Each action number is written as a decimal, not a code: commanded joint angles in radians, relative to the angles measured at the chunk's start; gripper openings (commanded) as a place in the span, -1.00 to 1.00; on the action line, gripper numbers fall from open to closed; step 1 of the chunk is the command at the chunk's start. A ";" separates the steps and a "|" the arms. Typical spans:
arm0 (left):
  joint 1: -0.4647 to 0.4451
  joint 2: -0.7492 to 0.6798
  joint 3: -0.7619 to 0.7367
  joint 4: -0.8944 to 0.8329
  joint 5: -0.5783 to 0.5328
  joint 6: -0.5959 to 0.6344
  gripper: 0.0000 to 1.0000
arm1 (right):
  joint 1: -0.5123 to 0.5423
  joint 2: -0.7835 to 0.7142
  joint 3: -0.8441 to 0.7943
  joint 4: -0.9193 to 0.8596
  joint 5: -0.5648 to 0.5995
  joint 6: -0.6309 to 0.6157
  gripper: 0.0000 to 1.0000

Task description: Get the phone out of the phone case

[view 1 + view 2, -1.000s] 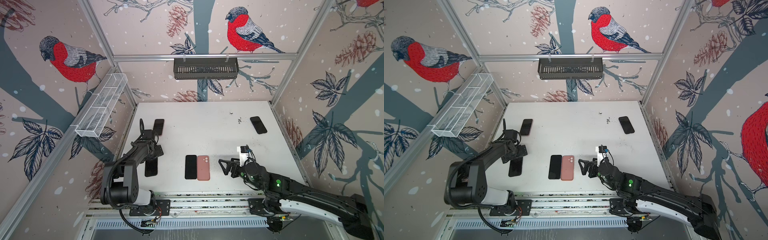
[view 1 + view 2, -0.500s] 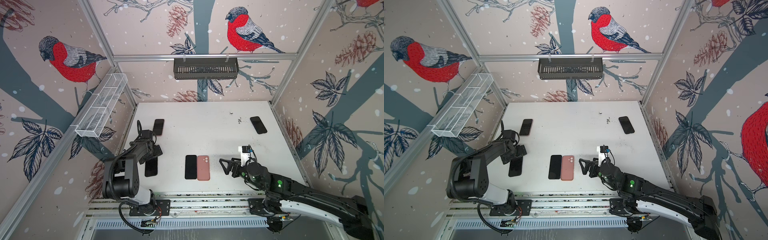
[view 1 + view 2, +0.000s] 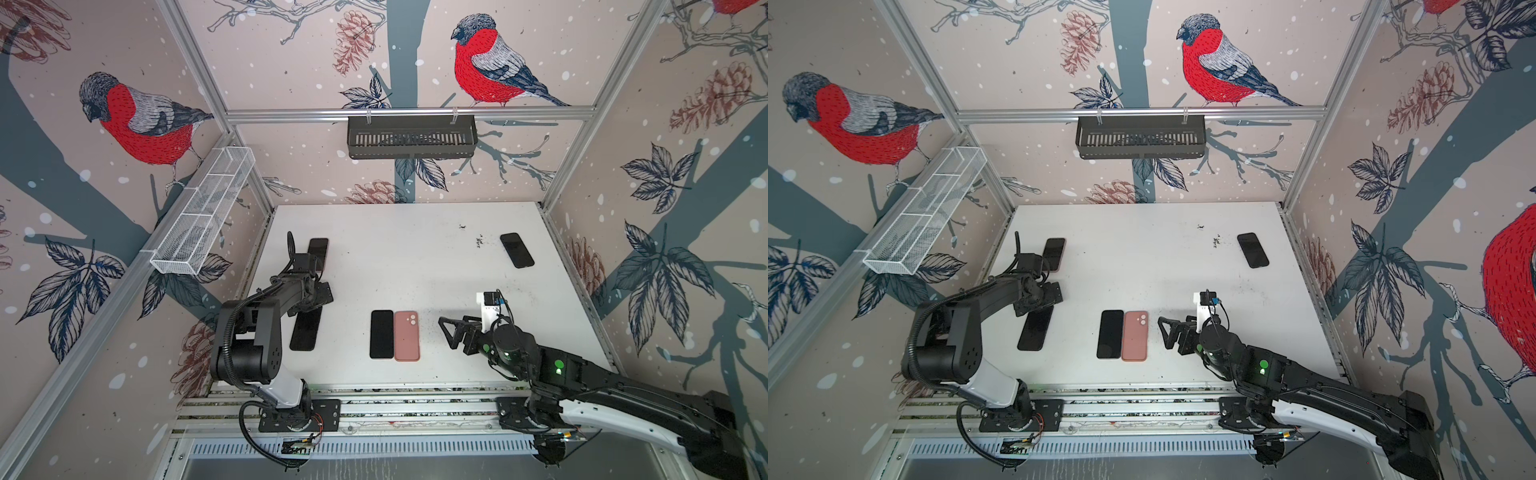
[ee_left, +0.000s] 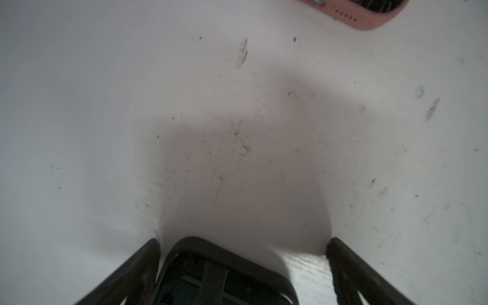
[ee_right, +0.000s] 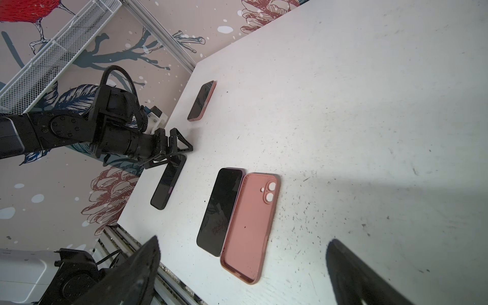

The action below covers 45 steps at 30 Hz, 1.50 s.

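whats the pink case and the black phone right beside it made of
pink case: likely soft silicone or rubbery plastic; matte, no glare, rounded moulded rim and camera holes.
black phone: face looks like glass; glossy, with faint reflections on it.

Dark phone (image 3: 304, 332) half hidden beneath left end effector (image 3: 321, 294)

You are facing bullfinch wallpaper (image 3: 490, 70) enclosing a white bench (image 3: 395, 249), with a black basket (image 3: 411, 137) and a wire shelf (image 3: 203, 212) hanging above.
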 commanded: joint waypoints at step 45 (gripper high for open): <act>-0.126 -0.845 -0.302 -0.193 -0.084 -0.599 0.95 | -0.027 -0.045 -0.041 0.072 -0.036 0.002 0.99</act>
